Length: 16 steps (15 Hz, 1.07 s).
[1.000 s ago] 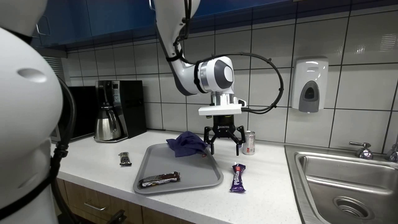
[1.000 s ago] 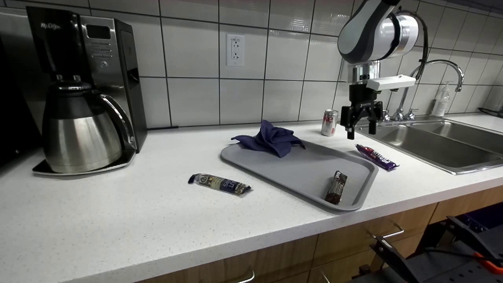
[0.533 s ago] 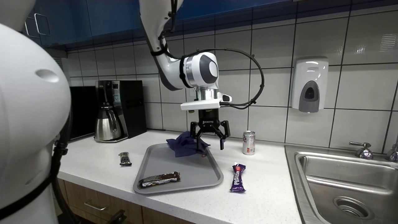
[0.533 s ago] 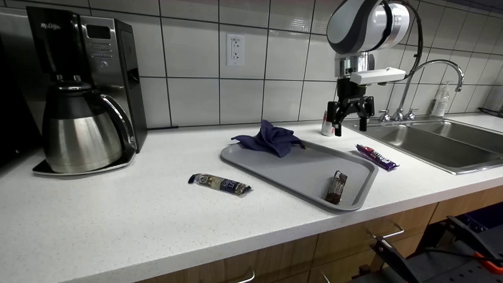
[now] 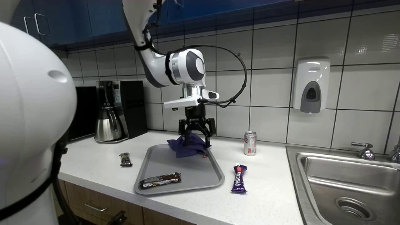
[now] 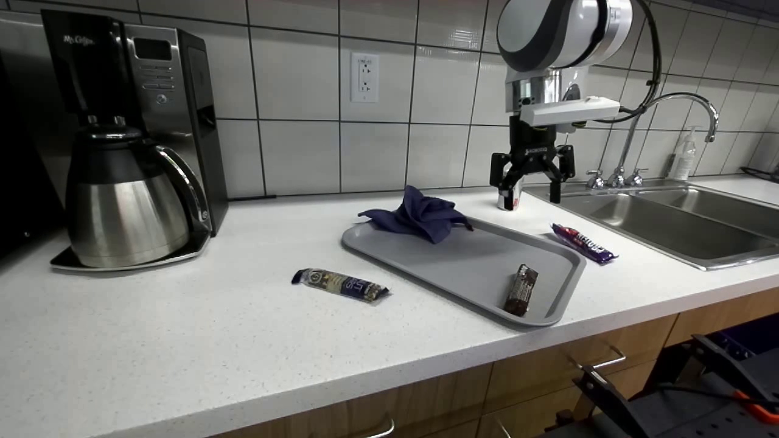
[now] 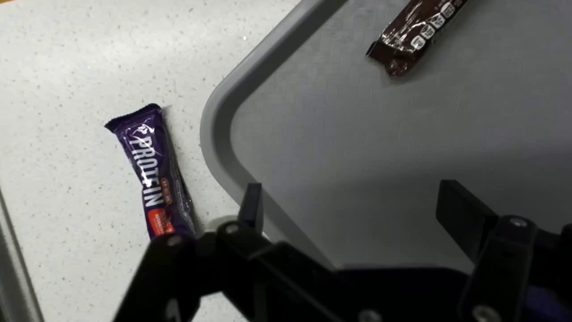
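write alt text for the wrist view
An open, empty gripper shows against a gray tray bearing a brown-wrapped bar. On the speckled white counter beside it lies a purple protein bar, one end hidden by the gripper.

A gray rectangular tray (image 5: 193, 173) with rounded corners and a raised rim lies flat on the white, speckled desk (image 6: 231, 340). A dark blue-purple cloth (image 6: 420, 219) sits crumpled across its far end, bunched into a peak, partly inside the tray, one loose corner reaching past the rim.
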{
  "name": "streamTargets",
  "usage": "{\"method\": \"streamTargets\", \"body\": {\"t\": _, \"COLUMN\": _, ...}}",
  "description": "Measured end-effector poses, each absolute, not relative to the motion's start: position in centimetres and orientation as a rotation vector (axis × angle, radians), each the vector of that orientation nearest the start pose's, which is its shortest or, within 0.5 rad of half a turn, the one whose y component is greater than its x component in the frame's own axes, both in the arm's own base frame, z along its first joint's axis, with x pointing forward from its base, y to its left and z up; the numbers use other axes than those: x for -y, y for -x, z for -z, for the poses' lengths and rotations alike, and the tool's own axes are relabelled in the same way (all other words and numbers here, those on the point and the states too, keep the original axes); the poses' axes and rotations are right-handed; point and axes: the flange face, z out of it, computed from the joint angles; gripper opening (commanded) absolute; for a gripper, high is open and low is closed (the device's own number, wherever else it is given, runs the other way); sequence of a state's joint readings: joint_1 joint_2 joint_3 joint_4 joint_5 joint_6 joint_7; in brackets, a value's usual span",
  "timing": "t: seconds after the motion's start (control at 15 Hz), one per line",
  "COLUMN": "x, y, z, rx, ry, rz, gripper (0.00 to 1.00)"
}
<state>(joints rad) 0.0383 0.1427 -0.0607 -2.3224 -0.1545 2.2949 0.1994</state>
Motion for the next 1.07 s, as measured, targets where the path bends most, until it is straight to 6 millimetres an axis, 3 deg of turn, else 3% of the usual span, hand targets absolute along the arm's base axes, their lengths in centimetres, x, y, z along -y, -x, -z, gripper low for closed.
{"method": "streamTargets", "body": {"t": 0.53, "x": -0.5, "y": -46.8, "z": -26.5, "rx": -0.352, "ry": 3.236, "rz": -0.281, "gripper": 1.00}}
{"method": "streamTargets", "body": {"t": 1.07, "x": -2.5, "y": -44.8, "z": -25.2, "rx": -0.377, "ry": 3.194, "rz": -0.329, "gripper": 1.00}}
